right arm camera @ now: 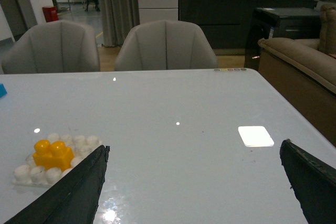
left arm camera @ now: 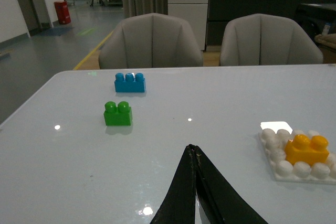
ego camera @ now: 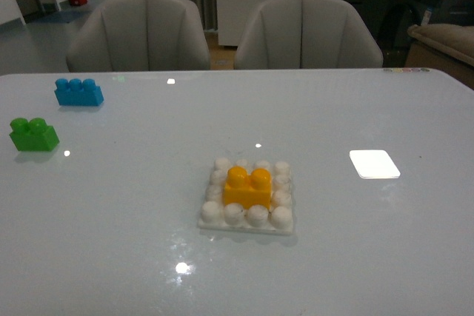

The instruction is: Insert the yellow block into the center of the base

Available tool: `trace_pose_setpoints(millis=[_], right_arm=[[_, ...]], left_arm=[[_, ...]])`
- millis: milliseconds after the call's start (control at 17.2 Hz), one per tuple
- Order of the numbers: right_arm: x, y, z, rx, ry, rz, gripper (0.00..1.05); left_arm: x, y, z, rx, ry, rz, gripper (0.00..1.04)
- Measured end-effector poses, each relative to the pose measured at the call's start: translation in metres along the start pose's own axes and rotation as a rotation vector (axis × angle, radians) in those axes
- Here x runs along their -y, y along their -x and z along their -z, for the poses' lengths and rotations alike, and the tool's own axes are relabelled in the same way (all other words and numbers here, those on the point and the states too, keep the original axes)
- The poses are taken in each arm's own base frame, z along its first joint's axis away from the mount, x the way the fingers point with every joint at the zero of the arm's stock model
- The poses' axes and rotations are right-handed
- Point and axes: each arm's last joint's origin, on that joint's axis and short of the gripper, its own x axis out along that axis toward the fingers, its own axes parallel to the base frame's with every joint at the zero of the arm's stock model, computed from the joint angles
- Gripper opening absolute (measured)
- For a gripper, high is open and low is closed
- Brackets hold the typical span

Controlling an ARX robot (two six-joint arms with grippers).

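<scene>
The yellow block [ego camera: 248, 187] sits on the middle studs of the white studded base [ego camera: 215, 211] near the table's centre. It also shows in the left wrist view [left arm camera: 307, 149] on the base [left arm camera: 286, 168] and in the right wrist view [right arm camera: 52, 154] on the base [right arm camera: 23, 172]. Neither arm shows in the front view. My left gripper [left arm camera: 192, 149] is shut and empty above the bare table, left of the base. My right gripper [right arm camera: 194, 153] is open and empty, right of the base, with one black finger [right arm camera: 79, 187] near the base's edge.
A green two-stud brick [ego camera: 33, 134] and a blue three-stud brick [ego camera: 78, 92] lie at the table's far left. A flat bright white patch [ego camera: 374, 163] lies right of the base. Two grey chairs [ego camera: 141, 31] stand behind the table. A sofa [right arm camera: 310, 61] is at the right.
</scene>
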Motion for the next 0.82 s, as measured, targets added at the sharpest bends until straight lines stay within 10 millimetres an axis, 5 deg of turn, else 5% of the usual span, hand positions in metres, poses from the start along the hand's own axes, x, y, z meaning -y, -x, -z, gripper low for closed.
trace_pose_setpoints(millis=[117, 699, 816], right_arm=[[0.0000, 0.0000, 0.0000, 0.000, 0.000, 0.000, 0.98], [0.0000, 0.0000, 0.0000, 0.000, 0.000, 0.000, 0.98], [0.0000, 0.0000, 0.0000, 0.000, 0.000, 0.000, 0.98]], left_arm=[[0.0000, 0.0000, -0.0008, 0.007, 0.000, 0.001, 0.10], [0.0000, 0.0000, -0.0004, 0.004, -0.001, 0.001, 1.00], [0.0000, 0.0000, -0.0004, 0.004, -0.001, 0.002, 0.98]])
